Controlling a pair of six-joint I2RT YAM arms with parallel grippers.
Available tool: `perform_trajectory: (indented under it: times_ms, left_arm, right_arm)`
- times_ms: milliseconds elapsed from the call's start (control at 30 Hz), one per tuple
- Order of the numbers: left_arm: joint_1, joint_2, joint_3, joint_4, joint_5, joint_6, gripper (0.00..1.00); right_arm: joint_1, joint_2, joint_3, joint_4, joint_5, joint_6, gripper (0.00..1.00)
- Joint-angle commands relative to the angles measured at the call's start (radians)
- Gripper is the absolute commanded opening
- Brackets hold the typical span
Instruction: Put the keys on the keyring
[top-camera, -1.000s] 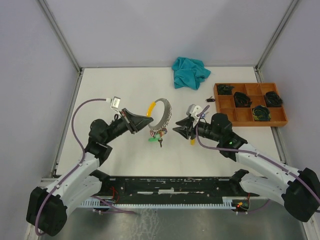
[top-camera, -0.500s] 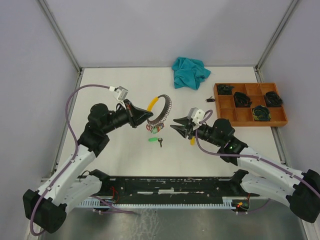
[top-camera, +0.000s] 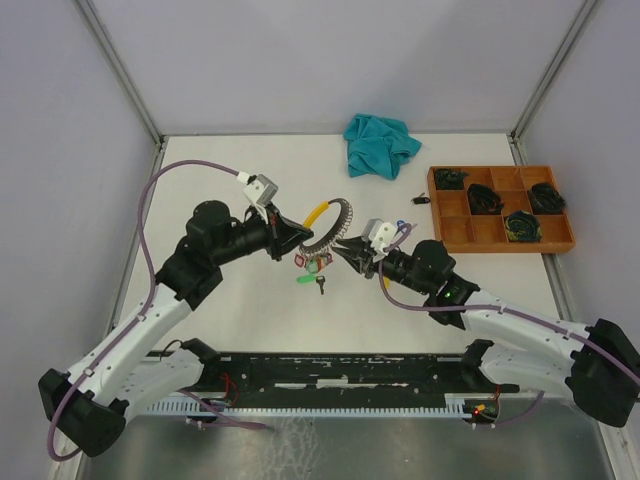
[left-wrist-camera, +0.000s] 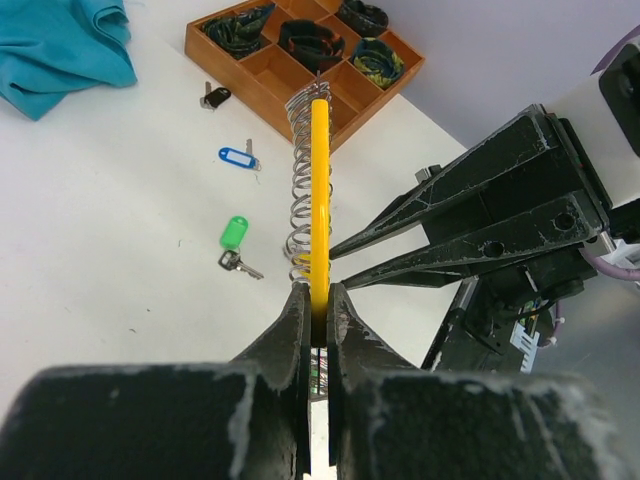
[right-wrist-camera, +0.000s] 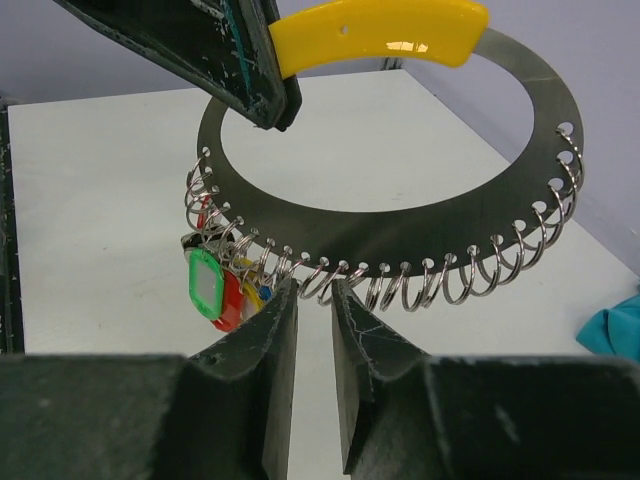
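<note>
The keyring (top-camera: 333, 224) is a flat metal ring with a yellow handle (top-camera: 312, 213) and a row of split loops. My left gripper (top-camera: 300, 232) is shut on the handle (left-wrist-camera: 320, 200) and holds the ring off the table. Several keys with green, red and yellow tags (right-wrist-camera: 215, 285) hang from its loops at one end. My right gripper (right-wrist-camera: 310, 290) is narrowly open, with its tips right at the loops beside those tags. A green-tagged key (top-camera: 308, 280) lies on the table below the ring, and a blue-tagged key (left-wrist-camera: 236, 156) lies further right.
An orange compartment tray (top-camera: 500, 240) holding dark bundles stands at the right. A teal cloth (top-camera: 380, 145) lies at the back. A small black-headed key (top-camera: 420, 198) lies beside the tray. The two grippers are close together at mid-table.
My left gripper has kept the ring held up in about the same place. My right gripper has moved left up to the ring's loops. The green-tagged key has stayed on the table.
</note>
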Motion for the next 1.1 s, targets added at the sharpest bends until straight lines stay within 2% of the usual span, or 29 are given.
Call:
perform_trajectory:
  times_ms: [0,433,1067]
  left_arm:
    - [-0.018,-0.003,0.065,0.027,-0.026,0.063,0.03]
    - [-0.039,-0.005,0.074,0.027,-0.036,0.061,0.03]
    - [-0.039,-0.005,0.062,0.043,-0.068,0.022,0.03]
  right_arm:
    - [0.012,0.012,0.015,0.084,0.040,-0.017,0.26]
    - [0.012,0.035,-0.003,0.076,0.073,-0.032,0.19]
    - [0.012,0.046,-0.001,0.048,0.047,-0.026,0.21]
